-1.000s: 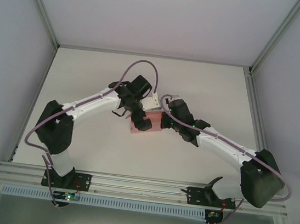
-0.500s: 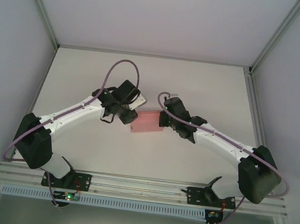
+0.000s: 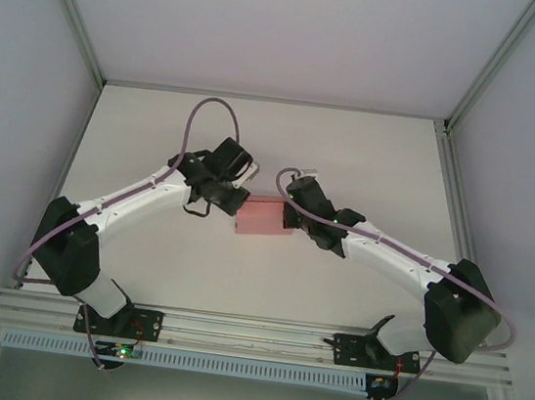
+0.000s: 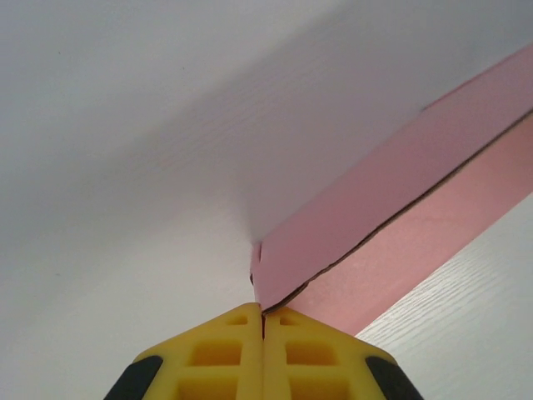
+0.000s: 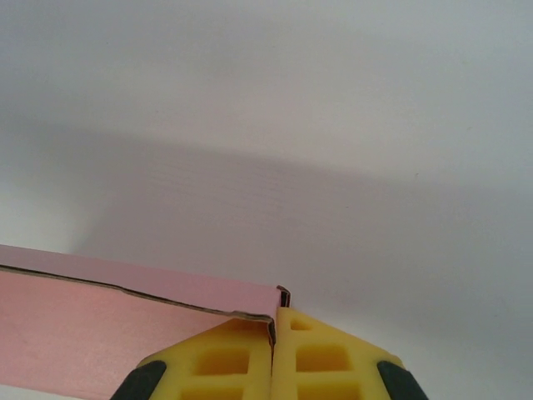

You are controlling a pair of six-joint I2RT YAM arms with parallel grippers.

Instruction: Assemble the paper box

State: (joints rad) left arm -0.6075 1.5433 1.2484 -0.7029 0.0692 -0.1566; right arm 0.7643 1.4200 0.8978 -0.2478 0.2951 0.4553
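Overhead, the left gripper (image 3: 235, 199) and right gripper (image 3: 288, 213) are flanking the paper box (image 3: 260, 217). Wrist views are revealing each closed tight, pinching a box corner.

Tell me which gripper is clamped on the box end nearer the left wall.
The left gripper: its jaws are shut on the left-hand corner of the paper box; the right gripper pinches the opposite end.

The paper box (image 3: 260, 218) is held up above the table (image 3: 353, 152), near its middle and between the two grippers. The left gripper (image 3: 231, 198) meets the box's left end and the right gripper (image 3: 290, 213) its right end. Each one's fingers are pressed together on a box corner.
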